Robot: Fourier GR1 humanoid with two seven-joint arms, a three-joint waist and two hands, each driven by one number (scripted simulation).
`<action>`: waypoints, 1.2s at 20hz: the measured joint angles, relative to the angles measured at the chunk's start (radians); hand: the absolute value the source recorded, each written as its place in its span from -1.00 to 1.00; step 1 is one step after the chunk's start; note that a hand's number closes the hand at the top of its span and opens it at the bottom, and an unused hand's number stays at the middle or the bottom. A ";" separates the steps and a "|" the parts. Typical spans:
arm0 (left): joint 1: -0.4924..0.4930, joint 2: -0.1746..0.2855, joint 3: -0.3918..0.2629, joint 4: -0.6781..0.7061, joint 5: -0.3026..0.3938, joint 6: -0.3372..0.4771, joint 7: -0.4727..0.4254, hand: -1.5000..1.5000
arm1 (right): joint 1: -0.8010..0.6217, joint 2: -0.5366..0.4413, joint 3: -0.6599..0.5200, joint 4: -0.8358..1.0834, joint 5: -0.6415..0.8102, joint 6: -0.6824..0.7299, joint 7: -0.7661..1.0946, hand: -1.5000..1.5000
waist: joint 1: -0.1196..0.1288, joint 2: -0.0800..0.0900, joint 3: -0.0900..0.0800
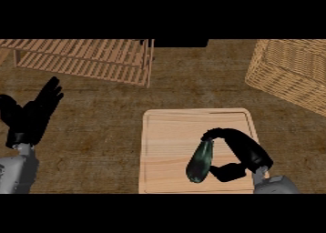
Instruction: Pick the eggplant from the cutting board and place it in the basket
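A dark green eggplant (201, 161) lies lengthwise on the pale wooden cutting board (171, 136), near the middle of the board's width. My right hand (250, 154) is beside it on the right, fingers curled over its upper end and thumb against its lower end, so the hand pinches it. The woven wicker basket (297, 75) stands at the upper right, apart from the board. My left hand (33, 113) rests open at the far left, fingers up, holding nothing.
A slatted wooden rack (85, 57) stands at the upper left on the dark brown counter (192, 86). Bare counter lies between the board and the basket.
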 measured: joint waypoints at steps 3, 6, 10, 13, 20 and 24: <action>0.006 -0.003 -0.001 -0.003 -0.009 0.003 0.000 0.00 | 0.000 0.013 0.015 0.008 0.031 -0.013 -0.013 1.00 | -0.001 -0.002 -0.001; -0.009 -0.006 0.003 -0.001 -0.010 0.007 0.015 0.00 | 0.003 0.021 0.027 0.016 0.055 -0.024 -0.036 1.00 | -0.001 -0.003 -0.002; 0.004 -0.018 -0.004 -0.022 -0.016 0.011 0.021 0.00 | -0.011 0.054 0.057 0.023 0.141 -0.083 0.003 1.00 | -0.002 -0.005 -0.003; 0.000 -0.021 -0.004 -0.015 -0.020 0.016 0.017 0.00 | -0.047 0.105 0.091 0.028 0.245 -0.161 0.089 1.00 | 0.001 0.000 0.001; 0.008 -0.022 -0.003 -0.032 -0.021 0.007 0.026 0.00 | -0.119 0.161 0.226 0.051 0.306 -0.315 0.278 1.00 | 0.006 0.005 0.006; 0.011 -0.017 0.003 -0.045 -0.015 0.004 0.035 0.00 | -0.112 0.169 0.260 -0.040 0.230 -0.447 0.283 1.00 | 0.005 0.005 0.007</action>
